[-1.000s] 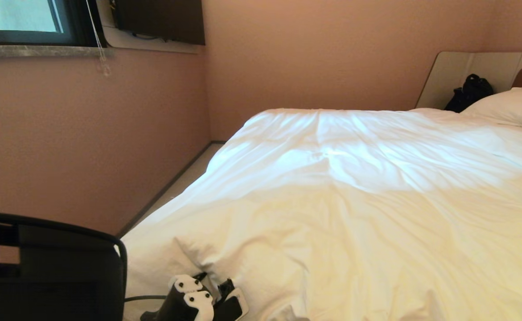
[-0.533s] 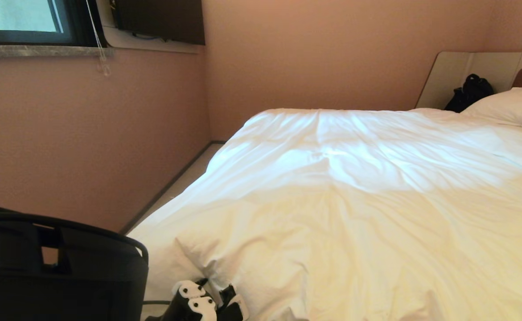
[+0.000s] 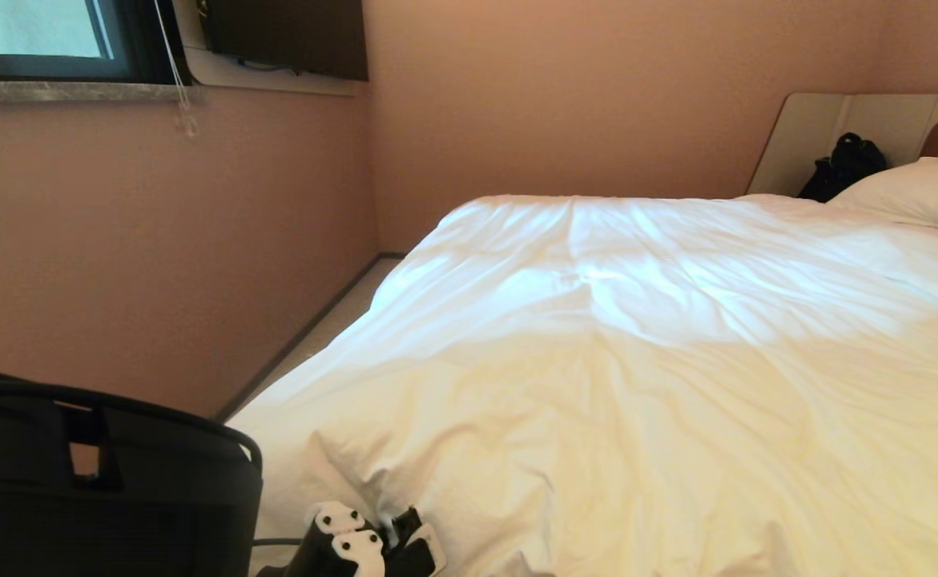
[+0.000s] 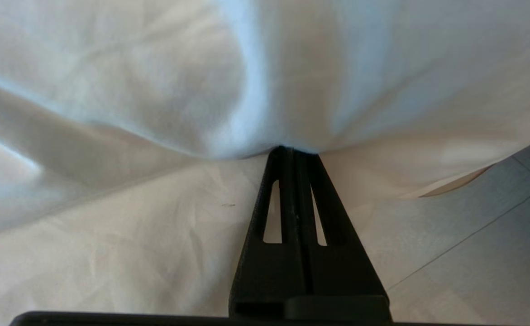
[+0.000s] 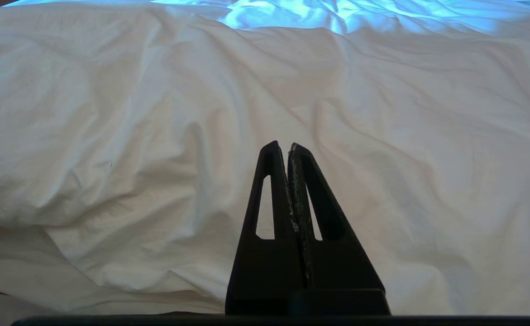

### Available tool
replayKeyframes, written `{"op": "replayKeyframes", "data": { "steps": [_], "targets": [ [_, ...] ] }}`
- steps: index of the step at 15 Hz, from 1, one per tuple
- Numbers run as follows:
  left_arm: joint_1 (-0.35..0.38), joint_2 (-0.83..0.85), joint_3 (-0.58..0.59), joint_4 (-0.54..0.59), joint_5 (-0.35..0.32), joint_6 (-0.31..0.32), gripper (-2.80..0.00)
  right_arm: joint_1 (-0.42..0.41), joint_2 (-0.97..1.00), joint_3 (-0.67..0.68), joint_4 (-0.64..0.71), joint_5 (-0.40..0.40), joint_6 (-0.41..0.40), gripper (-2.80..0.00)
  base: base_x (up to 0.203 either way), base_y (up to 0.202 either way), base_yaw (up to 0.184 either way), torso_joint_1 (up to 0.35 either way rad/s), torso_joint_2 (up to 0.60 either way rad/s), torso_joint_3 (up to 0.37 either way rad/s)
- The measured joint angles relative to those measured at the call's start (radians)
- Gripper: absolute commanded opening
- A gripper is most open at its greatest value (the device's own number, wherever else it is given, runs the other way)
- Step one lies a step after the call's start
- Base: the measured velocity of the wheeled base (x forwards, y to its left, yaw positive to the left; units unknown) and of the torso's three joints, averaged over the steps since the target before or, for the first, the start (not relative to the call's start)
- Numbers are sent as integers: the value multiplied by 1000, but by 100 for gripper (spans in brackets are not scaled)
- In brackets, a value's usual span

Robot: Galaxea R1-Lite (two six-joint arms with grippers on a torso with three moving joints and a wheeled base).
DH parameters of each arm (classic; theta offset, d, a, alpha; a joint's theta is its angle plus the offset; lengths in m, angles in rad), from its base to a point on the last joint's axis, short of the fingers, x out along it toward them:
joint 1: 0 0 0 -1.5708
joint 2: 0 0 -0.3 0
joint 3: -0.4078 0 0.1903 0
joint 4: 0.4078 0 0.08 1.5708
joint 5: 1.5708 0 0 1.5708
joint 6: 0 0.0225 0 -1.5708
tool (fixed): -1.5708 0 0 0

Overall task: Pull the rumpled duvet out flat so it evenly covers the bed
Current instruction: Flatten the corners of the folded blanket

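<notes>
The left pincer (image 4: 293, 154) is pinching the white duvet's (image 3: 637, 385) near corner; the right pincer (image 5: 287, 147) is hanging closed, empty.

Left gripper (image 4: 294, 154) low at 7 o'clock of the head view, jaws pinched on a duvet (image 4: 228, 90) fold; right gripper (image 5: 284, 146) level, jaws pressed together, empty

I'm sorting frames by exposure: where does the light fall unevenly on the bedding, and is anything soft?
Head view: a bright daylight patch on the far half of the duvet, the near half dimmer and yellowish. Right wrist view: a bluish highlight along the far edge, the right gripper sharp. Left wrist view: the fabric at the left gripper looks soft.
</notes>
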State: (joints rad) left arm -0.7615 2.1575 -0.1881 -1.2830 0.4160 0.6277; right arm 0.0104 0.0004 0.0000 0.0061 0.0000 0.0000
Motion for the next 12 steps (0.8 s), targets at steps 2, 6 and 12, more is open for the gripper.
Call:
{"op": "replayKeyframes", "data": {
  "steps": [2, 6, 12],
  "targets": [
    [1, -4, 0, -1, 18, 6, -280, 0, 0, 0, 0, 0, 0, -280, 0, 0, 0, 0, 0, 0],
    [3, -36, 20, -5, 22, 7, -280, 0, 0, 0, 0, 0, 0, -280, 0, 0, 0, 0, 0, 0],
    [24, -244, 155, 8, 26, 14, -280, 0, 0, 0, 0, 0, 0, -280, 0, 0, 0, 0, 0, 0]
  ]
}}
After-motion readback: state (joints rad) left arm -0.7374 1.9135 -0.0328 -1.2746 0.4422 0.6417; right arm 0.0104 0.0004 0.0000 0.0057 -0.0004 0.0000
